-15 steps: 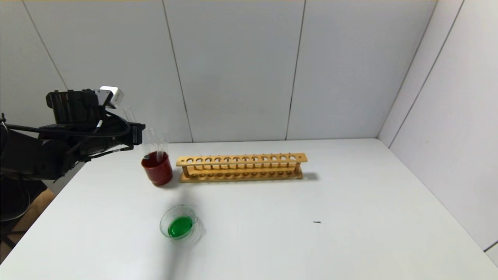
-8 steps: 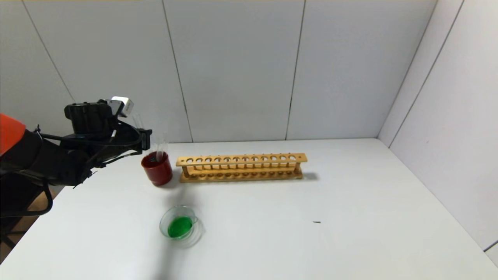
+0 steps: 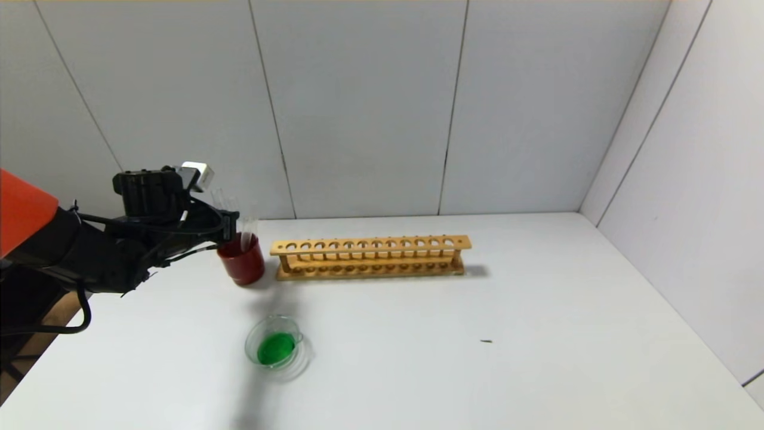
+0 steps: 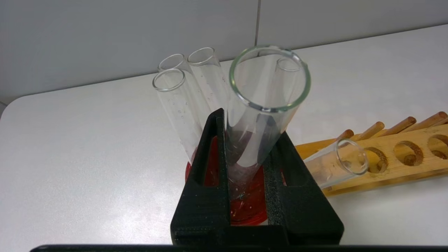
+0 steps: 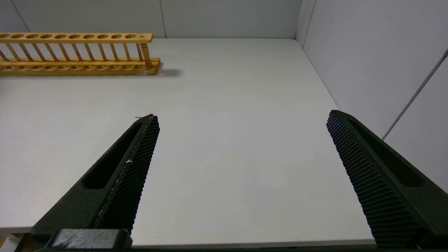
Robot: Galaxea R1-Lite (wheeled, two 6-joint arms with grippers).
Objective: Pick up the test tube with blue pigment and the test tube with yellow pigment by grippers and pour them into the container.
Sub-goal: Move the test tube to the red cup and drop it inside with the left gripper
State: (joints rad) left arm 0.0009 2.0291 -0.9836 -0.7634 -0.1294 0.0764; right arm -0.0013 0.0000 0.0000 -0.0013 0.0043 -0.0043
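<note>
My left gripper (image 3: 231, 228) is over the dark red cup (image 3: 242, 264) at the back left. In the left wrist view it (image 4: 249, 127) is shut on an empty clear tube (image 4: 260, 105), held upright with its round end down inside the cup (image 4: 245, 211). Several other colourless tubes (image 4: 176, 99) stand in the cup. No tube with blue or yellow liquid shows. The container (image 3: 300, 357), a clear glass dish holding green liquid, sits in front of the cup. My right gripper (image 5: 241, 119) is open and empty above the table's front right.
A long wooden tube rack (image 3: 370, 257) with empty holes stands right of the red cup, and also shows in the left wrist view (image 4: 402, 157) and the right wrist view (image 5: 77, 52). One clear tube (image 4: 336, 168) leans out towards the rack. Walls close the back and right.
My left gripper has moved down with the clear tube, from just above the red cup, so the tube's end now sits in the cup.
</note>
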